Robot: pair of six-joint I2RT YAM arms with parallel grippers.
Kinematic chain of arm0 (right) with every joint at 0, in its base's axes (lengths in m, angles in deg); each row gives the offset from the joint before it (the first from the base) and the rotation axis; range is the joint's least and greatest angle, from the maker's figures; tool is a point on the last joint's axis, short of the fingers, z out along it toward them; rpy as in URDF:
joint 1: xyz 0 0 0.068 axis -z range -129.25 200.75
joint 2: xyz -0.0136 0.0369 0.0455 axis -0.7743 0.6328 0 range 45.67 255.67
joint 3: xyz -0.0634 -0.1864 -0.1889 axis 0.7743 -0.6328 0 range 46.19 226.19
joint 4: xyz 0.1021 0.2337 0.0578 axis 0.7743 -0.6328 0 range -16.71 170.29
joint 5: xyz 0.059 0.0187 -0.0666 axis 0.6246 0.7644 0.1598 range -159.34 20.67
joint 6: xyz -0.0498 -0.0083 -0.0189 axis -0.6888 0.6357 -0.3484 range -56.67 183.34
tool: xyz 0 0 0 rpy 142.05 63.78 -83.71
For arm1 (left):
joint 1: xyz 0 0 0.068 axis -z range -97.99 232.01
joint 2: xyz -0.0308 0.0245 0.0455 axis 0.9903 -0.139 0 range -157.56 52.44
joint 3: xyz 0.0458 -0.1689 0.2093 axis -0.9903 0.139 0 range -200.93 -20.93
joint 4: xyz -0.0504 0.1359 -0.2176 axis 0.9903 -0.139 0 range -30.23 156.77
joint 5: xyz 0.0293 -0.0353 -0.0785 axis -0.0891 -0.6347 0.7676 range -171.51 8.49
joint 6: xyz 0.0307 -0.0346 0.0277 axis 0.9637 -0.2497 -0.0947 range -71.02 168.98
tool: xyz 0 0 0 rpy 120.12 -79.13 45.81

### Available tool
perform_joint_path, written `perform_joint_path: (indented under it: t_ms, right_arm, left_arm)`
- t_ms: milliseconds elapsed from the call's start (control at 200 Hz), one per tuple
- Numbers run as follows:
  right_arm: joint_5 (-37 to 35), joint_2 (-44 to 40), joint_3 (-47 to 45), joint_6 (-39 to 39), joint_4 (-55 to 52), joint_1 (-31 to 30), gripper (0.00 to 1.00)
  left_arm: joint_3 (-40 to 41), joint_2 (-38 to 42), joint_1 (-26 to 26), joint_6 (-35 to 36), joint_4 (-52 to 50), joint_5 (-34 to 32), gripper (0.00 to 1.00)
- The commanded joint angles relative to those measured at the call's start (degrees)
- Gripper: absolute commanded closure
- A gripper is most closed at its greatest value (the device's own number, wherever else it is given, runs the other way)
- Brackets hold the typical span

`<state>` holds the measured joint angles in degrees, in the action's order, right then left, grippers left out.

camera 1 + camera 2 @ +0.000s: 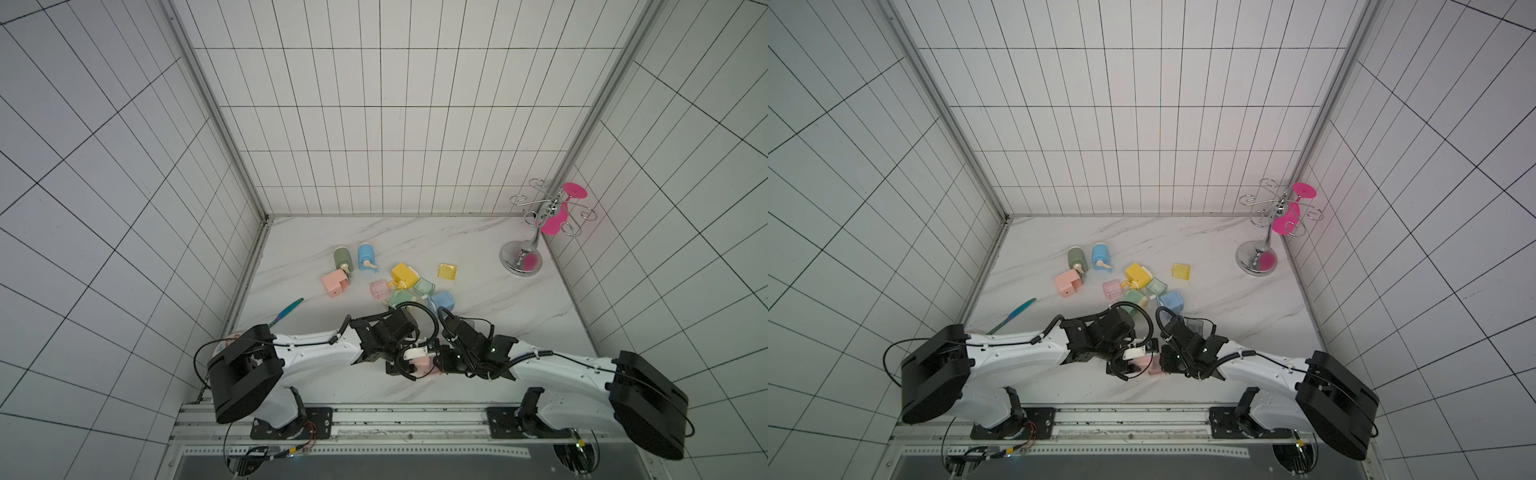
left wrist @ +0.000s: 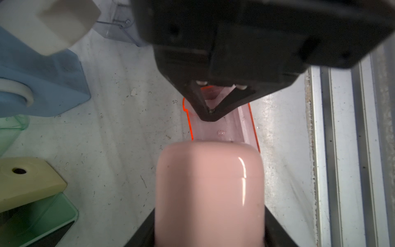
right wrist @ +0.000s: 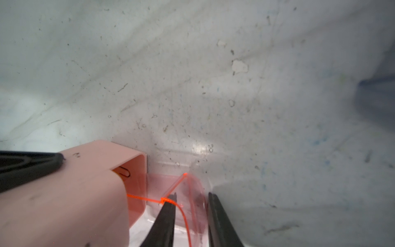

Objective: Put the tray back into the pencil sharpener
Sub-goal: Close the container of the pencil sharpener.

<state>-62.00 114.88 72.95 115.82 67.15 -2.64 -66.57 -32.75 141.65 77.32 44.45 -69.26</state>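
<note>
- Left gripper [image 2: 209,222]: jaws closed across the pink pencil sharpener [image 2: 209,181], gripping its two sides.
- Right gripper [image 3: 190,197]: jaws narrowed, pinching the end wall of the clear pink tray [image 3: 162,186].
- Tray sits partly inside the sharpener's open end, the rest sticking out, low over the marble tabletop [image 3: 213,85] near its front edge.

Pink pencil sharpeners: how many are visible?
2. One pink sharpener lies beside the olive sharpener, far left; the held pink sharpener is in the left gripper. More may be hidden.
</note>
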Motion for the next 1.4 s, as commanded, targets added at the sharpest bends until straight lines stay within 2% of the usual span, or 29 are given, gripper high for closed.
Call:
perform_joint_path:
  t_ms: [0, 195, 710, 920, 1104, 1254, 1399]
  right_arm:
    - [1.45, 0.50, 0.84, 2.06, 3.27, -0.58, 0.72]
    - [-0.63, -0.63, 0.22, 3.85, 2.60, -0.52, 0.76]
    - [-4.36, -1.62, 0.97, 5.82, -3.11, -0.50, 0.80]
    - [-1.99, -0.85, 0.92, 5.77, 0.47, -1.07, 0.77]
    - [1.96, -0.14, -1.50, 9.55, 8.04, -1.43, 0.79]
    - [-0.34, -0.93, -2.57, 11.44, 6.65, -1.42, 0.82]
    - [-2.81, -2.77, -2.53, 12.25, 3.26, -1.41, 0.82]
  left_arm:
    - [0.14, -2.43, 1.01, 0.64, -0.95, -0.12, 0.49]
    - [0.38, -2.44, 1.04, 0.84, -1.14, -0.30, 0.49]
    - [0.34, -2.96, 1.09, 0.05, -0.97, -2.38, 0.49]
    - [0.16, -3.28, 1.10, -0.08, -0.96, -2.14, 0.49]
    - [0.05, -3.41, 1.10, -0.18, -1.04, -2.32, 0.50]
    - [0.08, -3.49, 1.07, -0.30, -1.05, -2.66, 0.50]
    - [0.10, -3.47, 1.09, -0.34, -1.07, -3.11, 0.50]
